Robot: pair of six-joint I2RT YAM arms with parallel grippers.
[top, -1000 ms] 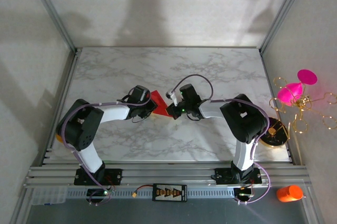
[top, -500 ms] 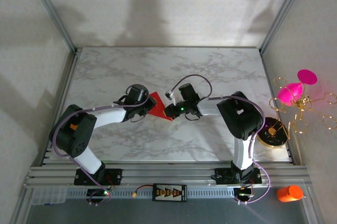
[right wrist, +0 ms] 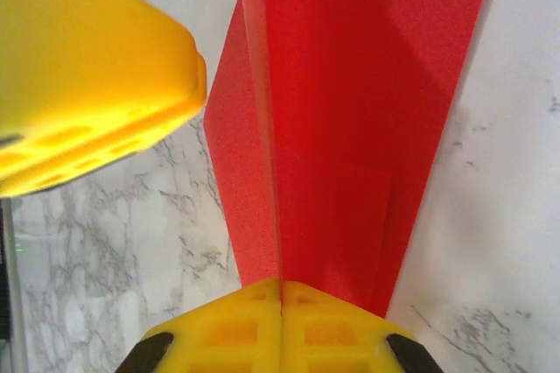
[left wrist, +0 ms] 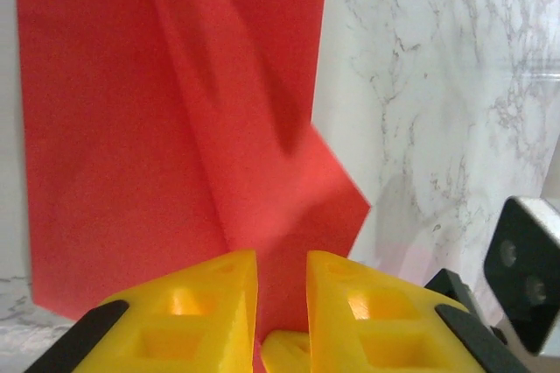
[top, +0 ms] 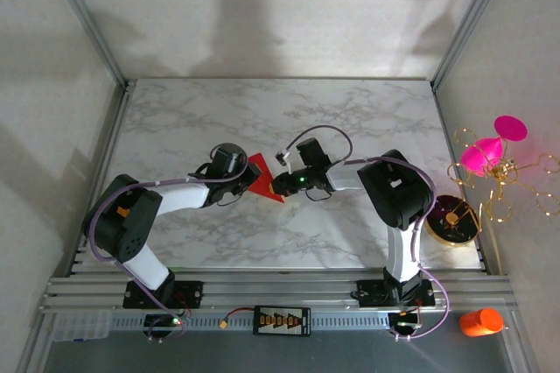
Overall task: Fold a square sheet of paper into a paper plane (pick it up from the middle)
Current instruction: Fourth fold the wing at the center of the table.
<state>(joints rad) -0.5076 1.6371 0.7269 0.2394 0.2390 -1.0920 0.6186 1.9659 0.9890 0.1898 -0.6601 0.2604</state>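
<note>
The square sheet of paper [top: 261, 165] is bright red and folded into a pointed shape with a raised centre ridge. It lies on the marble table [top: 350, 119] between my two grippers. My right gripper [top: 280, 186] [right wrist: 280, 284] is shut on the ridge of the paper [right wrist: 350, 84], fingers pressed together. My left gripper [top: 250, 180] [left wrist: 282, 259] meets the paper [left wrist: 131, 128] from the other side. Its yellow fingers [left wrist: 201, 303] stand a narrow gap apart, with red paper showing in the gap. One left finger [right wrist: 96, 93] hangs beside the paper's left flap.
A magenta cone ornament with gold wire [top: 494, 150] and a round dark disc [top: 453, 220] sit off the table's right edge. An orange bottle [top: 480, 321] lies at the near right. Aluminium rails [top: 280, 290] run along the near edge. The right wrist's camera housing [left wrist: 525, 259] is close by.
The left arm's elbow has swung outward to the left. The right gripper has shifted slightly. The left jaws have narrowed a little.
</note>
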